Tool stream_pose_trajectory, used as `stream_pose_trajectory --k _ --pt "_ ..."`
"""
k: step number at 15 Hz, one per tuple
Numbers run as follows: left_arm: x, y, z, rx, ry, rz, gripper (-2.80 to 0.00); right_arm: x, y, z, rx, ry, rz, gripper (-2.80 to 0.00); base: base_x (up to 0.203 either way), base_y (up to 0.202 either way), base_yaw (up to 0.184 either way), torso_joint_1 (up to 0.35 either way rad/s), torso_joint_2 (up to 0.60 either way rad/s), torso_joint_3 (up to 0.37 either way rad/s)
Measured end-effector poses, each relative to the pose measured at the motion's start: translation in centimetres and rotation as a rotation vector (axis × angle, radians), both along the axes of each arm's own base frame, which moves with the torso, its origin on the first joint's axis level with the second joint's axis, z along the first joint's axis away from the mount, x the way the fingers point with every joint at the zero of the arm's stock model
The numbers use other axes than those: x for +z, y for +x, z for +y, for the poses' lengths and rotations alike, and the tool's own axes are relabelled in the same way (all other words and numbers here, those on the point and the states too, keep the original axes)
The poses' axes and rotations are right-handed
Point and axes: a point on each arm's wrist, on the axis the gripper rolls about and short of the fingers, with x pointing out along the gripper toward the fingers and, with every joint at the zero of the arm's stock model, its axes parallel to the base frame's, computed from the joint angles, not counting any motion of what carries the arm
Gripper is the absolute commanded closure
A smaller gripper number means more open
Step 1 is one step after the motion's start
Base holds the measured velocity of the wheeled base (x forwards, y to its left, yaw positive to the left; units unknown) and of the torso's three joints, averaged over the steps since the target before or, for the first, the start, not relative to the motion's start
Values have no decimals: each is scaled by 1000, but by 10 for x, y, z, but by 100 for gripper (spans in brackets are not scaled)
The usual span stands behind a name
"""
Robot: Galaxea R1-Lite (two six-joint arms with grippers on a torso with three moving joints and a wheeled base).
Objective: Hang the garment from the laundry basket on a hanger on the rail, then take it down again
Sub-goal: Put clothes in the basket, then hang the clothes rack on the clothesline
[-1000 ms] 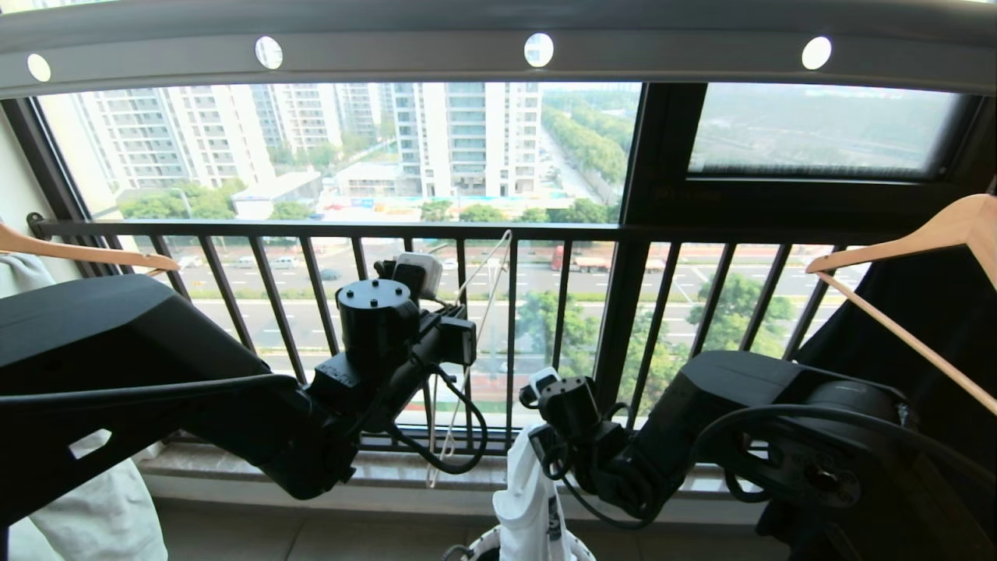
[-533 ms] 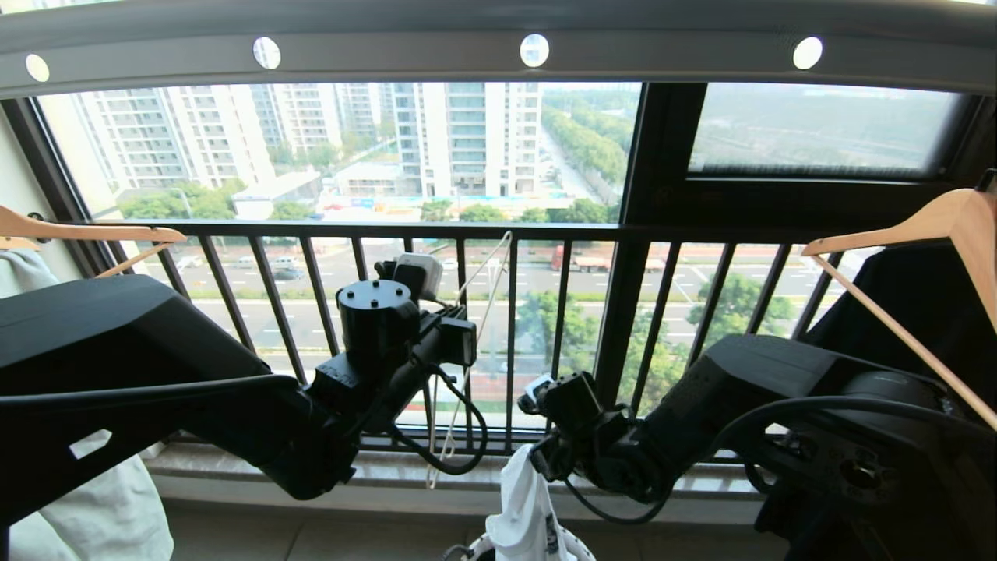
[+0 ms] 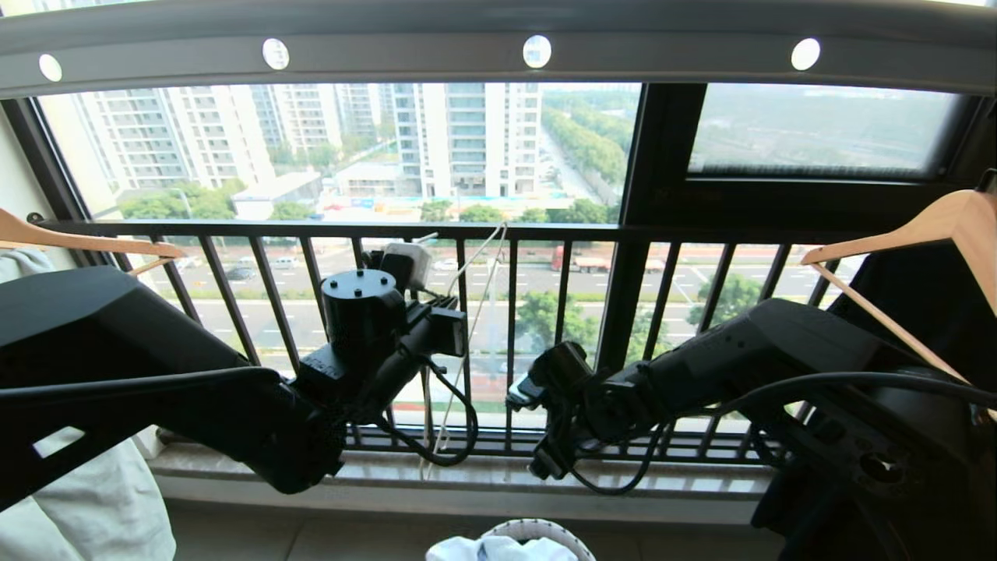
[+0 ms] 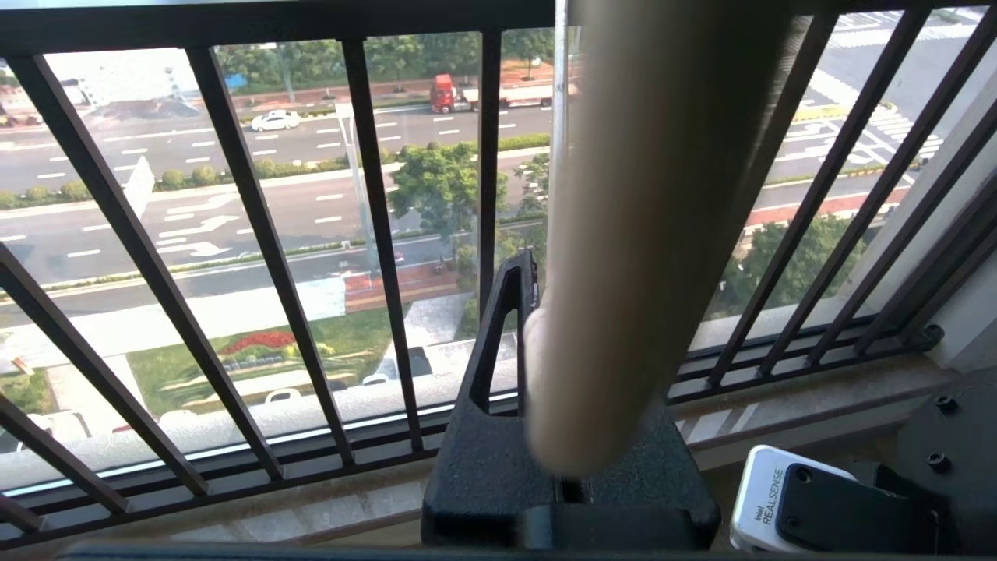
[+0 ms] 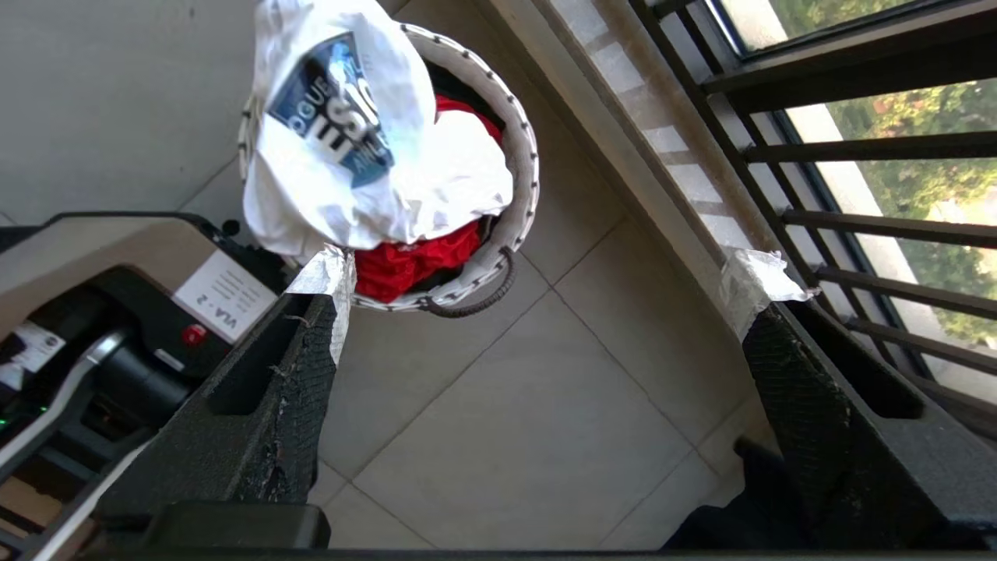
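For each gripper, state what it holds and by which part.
Left gripper: shut on the cream hanger, along one thin arm. Right gripper: open, holding nothing.

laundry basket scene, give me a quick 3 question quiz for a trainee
1. True or false: the right gripper holds the T-shirt.
2. What lies in the laundry basket under the T-shirt? A) red cloth B) green towel C) wooden hanger
3. Fill in: the left gripper is shut on the cream wire ______.

Key
1. False: its jaws stand open and empty, and the T-shirt lies on the basket.
2. A
3. hanger
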Motion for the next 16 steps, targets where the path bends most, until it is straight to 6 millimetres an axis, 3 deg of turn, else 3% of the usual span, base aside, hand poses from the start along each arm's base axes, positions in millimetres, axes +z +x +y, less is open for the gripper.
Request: stream_pose_trajectory --k 3,4,8,12,16 --pt "7 0 6 13 -8 -14 0 7 2 -7 8 -8 -7 -280 0 0 0 0 0 0" --pt "8 0 7 3 -7 -12 0 11 -3 -10 -10 2 0 0 0 0 0 0 0 0" --pt "5 -6 10 -30 34 66 0 38 -41 -22 -124 107 -1 0 0 0 0 0 0 0" --pt "6 -21 8 -102 81 99 0 67 -87 -47 -177 185 -83 0 0 0 0 0 0 0" --pt "19 -45 18 -226 143 240 0 109 -106 -60 -96 226 -242 0 0 0 0 0 0 0"
